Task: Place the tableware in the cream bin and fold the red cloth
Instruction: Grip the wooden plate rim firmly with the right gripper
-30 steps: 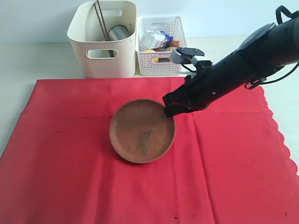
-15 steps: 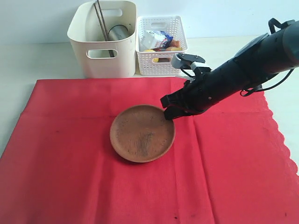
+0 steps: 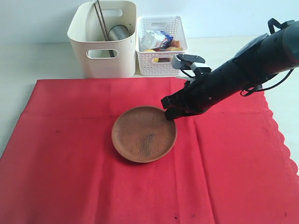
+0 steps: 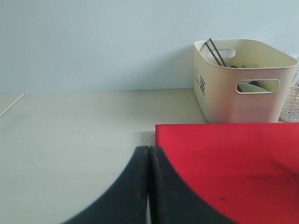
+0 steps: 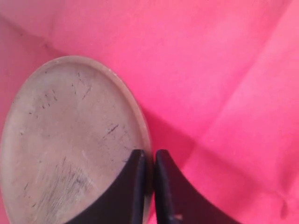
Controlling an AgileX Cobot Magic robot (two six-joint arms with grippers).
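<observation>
The cream bin (image 3: 103, 65) hides most of the steel cup (image 3: 118, 32) and chopsticks (image 3: 101, 21)

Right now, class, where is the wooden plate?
In the exterior view the wooden plate lies near the middle of the red cloth, in front of the cream bin, with the right hand pinching its right rim.

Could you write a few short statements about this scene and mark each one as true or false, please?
1. The wooden plate rests on the red cloth. True.
2. The right gripper is closed on the plate's rim. True.
3. The chopsticks lie on the cloth beside the plate. False: the chopsticks stand in the cream bin.
4. The left gripper is wide open. False: its fingers are pressed together and hold nothing.
5. In the exterior view, the white basket stands left of the cream bin. False: the basket stands right of it.
</observation>
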